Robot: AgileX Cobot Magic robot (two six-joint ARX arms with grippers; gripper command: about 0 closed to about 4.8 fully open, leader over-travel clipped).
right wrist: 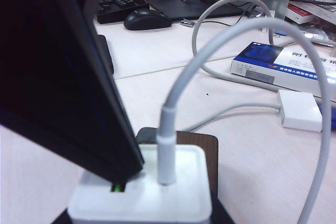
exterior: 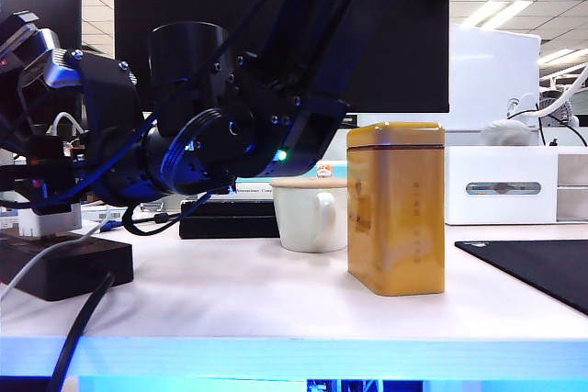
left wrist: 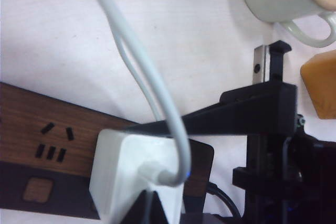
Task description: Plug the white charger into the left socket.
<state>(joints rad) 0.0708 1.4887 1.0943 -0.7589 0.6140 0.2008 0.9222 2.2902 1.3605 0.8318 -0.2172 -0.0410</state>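
Note:
The white charger (left wrist: 131, 174) stands on the end of the black power strip (left wrist: 26, 119), near its thick cord (left wrist: 223, 198). Its prongs and the socket under it are hidden. My right gripper (right wrist: 140, 216) is shut on the charger (right wrist: 142, 198), with dark fingertips at both sides; one of its fingers (left wrist: 236, 114) crosses the left wrist view. My left gripper (left wrist: 149, 211) is shut, and its tip rests on the charger's top beside the white cable (right wrist: 168, 150). In the exterior view the charger (exterior: 44, 219) sits on the strip (exterior: 64, 268) at far left under both arms.
A white mug (exterior: 308, 213) with a wooden lid and a yellow tin (exterior: 397, 208) stand mid-table. A flat black box (exterior: 230, 218) lies behind, a white box (exterior: 501, 185) at back right, and a black mat (exterior: 542, 268) at right. Free sockets (left wrist: 52, 140) show on the strip.

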